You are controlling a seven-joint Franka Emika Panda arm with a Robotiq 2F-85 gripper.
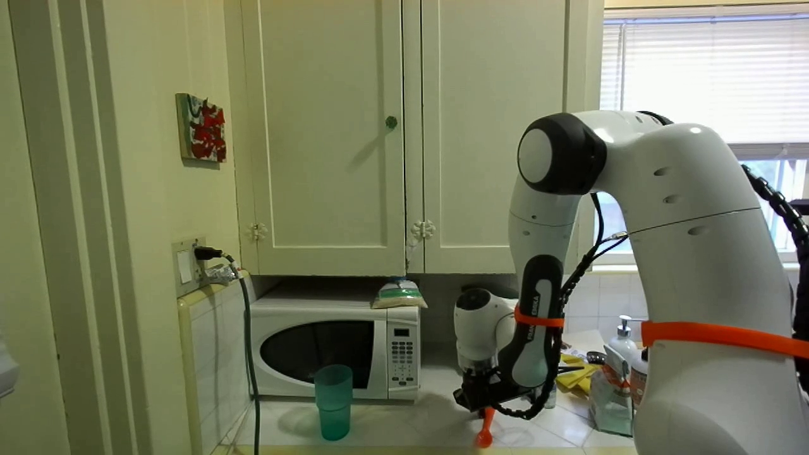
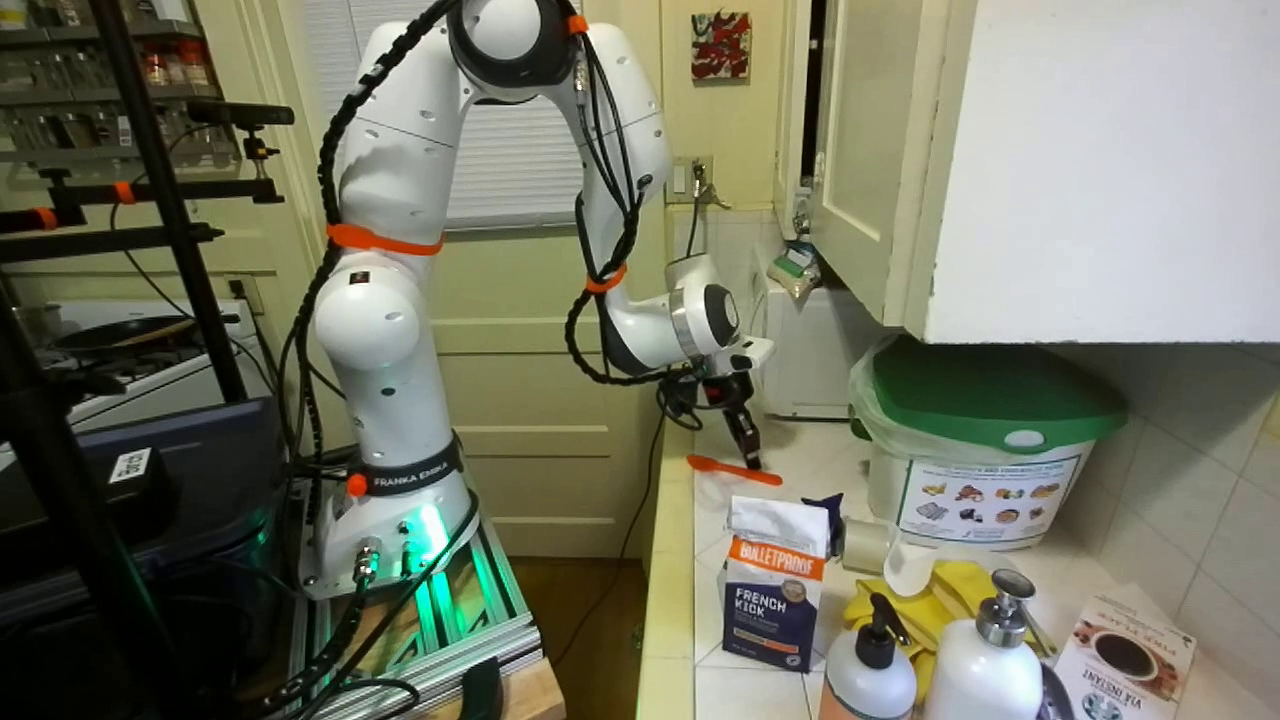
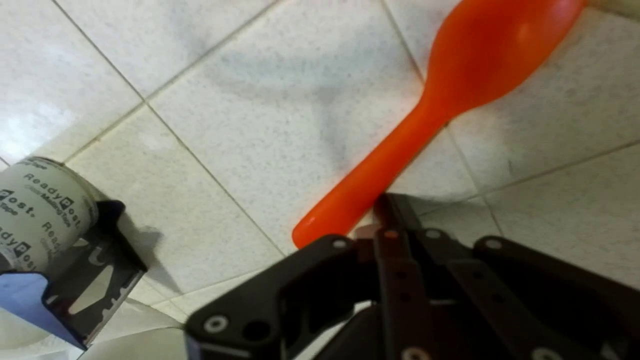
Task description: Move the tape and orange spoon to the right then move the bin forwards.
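The orange spoon (image 3: 425,117) lies flat on the tiled counter. It shows in both exterior views (image 1: 485,435) (image 2: 725,469), near the front edge. My gripper (image 3: 397,205) is shut and empty, its tips low against or just beside the spoon's handle; I cannot tell whether they touch. The gripper also shows in an exterior view (image 2: 754,463). The tape (image 3: 42,212) lies on its side with a dark blue dispenser, at the left of the wrist view and in an exterior view (image 2: 866,545). The bin (image 2: 985,480), pale with a green lid, stands against the wall.
A teal cup (image 1: 334,404) stands before the microwave (image 1: 335,341). A coffee bag (image 2: 775,585) stands near the front edge beside the tape. Soap bottles (image 2: 985,660), yellow gloves (image 2: 960,590) and a box (image 2: 1125,655) lie nearby. Cabinets (image 2: 1100,180) hang above the bin.
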